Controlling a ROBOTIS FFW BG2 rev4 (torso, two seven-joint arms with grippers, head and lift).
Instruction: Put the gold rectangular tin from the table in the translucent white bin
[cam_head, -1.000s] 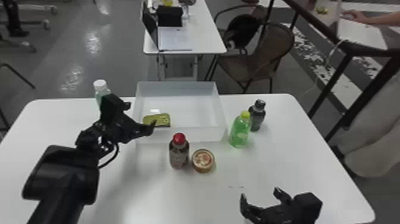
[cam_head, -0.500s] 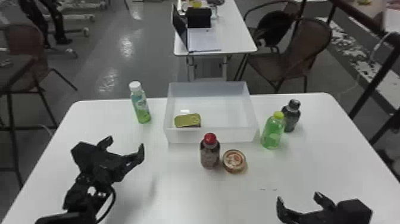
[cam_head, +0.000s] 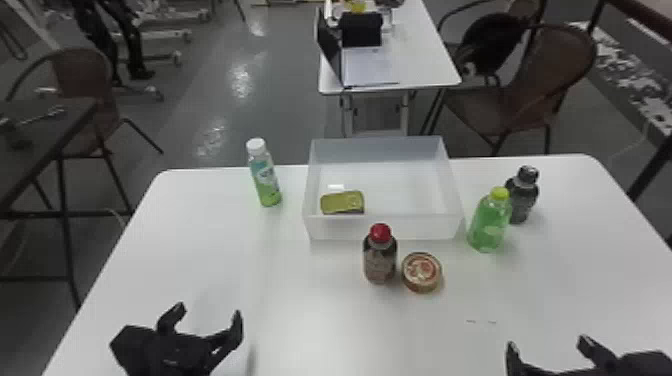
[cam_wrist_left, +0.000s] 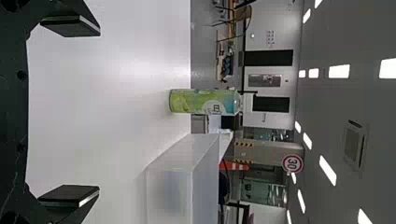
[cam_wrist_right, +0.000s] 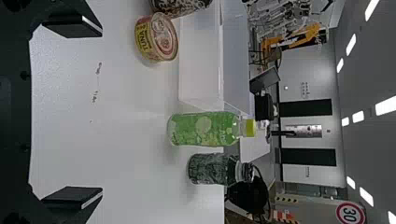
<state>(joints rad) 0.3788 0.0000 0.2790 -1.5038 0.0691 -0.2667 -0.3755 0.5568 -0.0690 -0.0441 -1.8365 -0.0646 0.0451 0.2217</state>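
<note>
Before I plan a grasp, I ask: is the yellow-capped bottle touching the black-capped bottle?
Apart. The right wrist view shows table between the yellow-capped bottle and the black-capped bottle.

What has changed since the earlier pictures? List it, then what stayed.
The left tool moved back from the bin toward the robot; the head view swung left. The tin stayed in the bin; the red-capped bottle, round can and right tool stayed put.
</note>
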